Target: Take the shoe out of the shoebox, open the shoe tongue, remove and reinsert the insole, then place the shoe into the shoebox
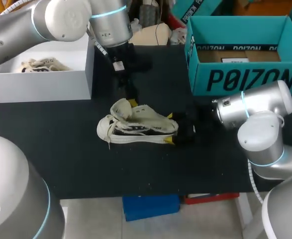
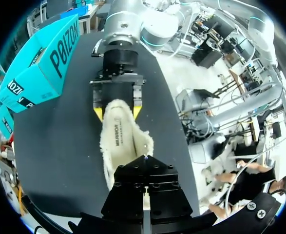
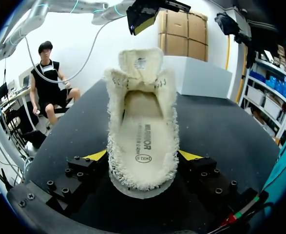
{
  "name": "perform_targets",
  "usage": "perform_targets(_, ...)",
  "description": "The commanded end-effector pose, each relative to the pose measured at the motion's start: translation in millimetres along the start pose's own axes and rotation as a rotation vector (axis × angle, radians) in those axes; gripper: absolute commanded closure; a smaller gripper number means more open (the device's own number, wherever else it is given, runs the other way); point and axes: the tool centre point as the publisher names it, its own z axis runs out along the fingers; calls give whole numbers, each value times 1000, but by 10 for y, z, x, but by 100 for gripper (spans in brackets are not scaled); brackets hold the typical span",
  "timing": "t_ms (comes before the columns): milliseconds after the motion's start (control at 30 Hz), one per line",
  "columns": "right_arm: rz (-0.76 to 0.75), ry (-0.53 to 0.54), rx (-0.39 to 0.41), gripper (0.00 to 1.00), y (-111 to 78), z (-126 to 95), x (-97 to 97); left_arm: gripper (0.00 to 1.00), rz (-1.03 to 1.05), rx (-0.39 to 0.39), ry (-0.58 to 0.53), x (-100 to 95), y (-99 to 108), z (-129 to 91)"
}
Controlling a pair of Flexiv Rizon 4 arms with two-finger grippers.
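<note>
Currently the shoe point(image 1: 138, 125) lies near the middle of the black table point(image 1: 61, 149), with its heel toward my right arm and its toe toward my left. It is out of both boxes.

- Look: cream upper with frayed, fuzzy edges all round the collar, and a pale sole with a dark band along the side.
- From the right wrist, the tongue point(image 3: 142, 63) stands up and back, leaving the mouth wide open.
- The insole point(image 3: 143, 146) lies flat inside, pale with a small dark print near the heel.

Right gripper point(image 1: 169, 128): clamped on the heel, one yellow tip against each side. The left wrist view shows the same hold from the toe end.

Left gripper point(image 1: 130, 99): hangs just above the toe end, close to the tongue. It is closed and does not touch the shoe.

The teal shoebox point(image 1: 245, 79) stands open at the far right of the table, well apart from the shoe, with brown card inside. A white box point(image 1: 36, 87) sits at the far left and holds another cream, frayed item point(image 1: 39, 64), possibly a second shoe.
</note>
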Motion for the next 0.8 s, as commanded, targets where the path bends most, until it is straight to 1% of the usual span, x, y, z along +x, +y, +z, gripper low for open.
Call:
perform_targets(33,1,-1,2,100,-8,3,-1,100,4,-27,9,-107,-76,121)
perform_targets(367,1,-1,2,100,-8,3,-1,100,2,-60,26,-283,-62,398)
perform_targets(633,1,-1,2,100,-8,3,-1,100,7,-93,61,-331,44,651)
perform_targets(800,1,-1,2,100,-8,3,-1,100,17,-104,71,-316,78,833)
